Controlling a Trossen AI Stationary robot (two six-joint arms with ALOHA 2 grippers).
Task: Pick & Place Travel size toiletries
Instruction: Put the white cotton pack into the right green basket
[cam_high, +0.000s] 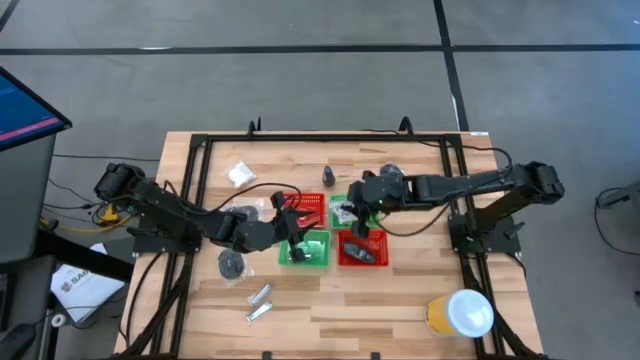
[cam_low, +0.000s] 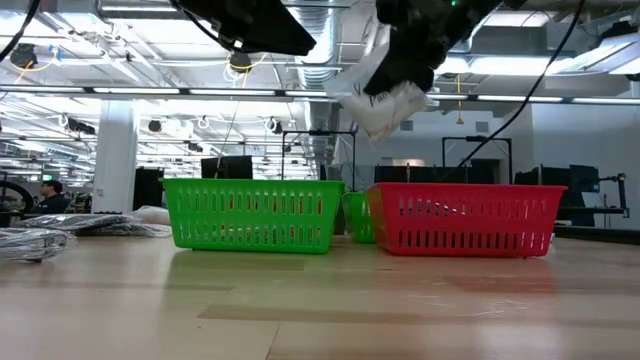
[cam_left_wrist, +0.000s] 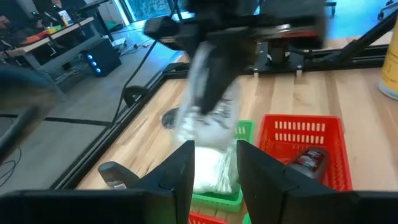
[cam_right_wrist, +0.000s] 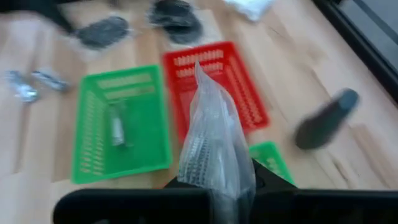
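Four small mesh baskets stand together mid-table: red (cam_high: 312, 204) and green (cam_high: 342, 212) behind, green (cam_high: 305, 250) and red (cam_high: 362, 250) in front. My right gripper (cam_high: 352, 222) is shut on a white crinkly packet (cam_right_wrist: 211, 137) above them. In the low view the packet (cam_low: 388, 98) hangs well over the basket rims. My left gripper (cam_left_wrist: 214, 167) stands open over the near green basket, with nothing between its fingers. Another white packet (cam_left_wrist: 214, 177) lies in the far green basket. A silver tube (cam_right_wrist: 117, 130) lies in the near green basket. A dark bottle (cam_left_wrist: 309, 160) lies in the near red basket. My right gripper pinches one end of the packet (cam_right_wrist: 219, 175) between its two fingers. The fingers slant down from the table's right side. The rest of the packet juts out past the fingertips, crumpled and lifted clear of the baskets.
On the table lie a white packet (cam_high: 240, 173), a dark bottle (cam_high: 328, 177), a black coiled piece (cam_high: 232, 264) and two silver tubes (cam_high: 260, 302). A yellow tub with a white lid (cam_high: 462, 312) stands at the near right. Black frame rails run along the table's sides.
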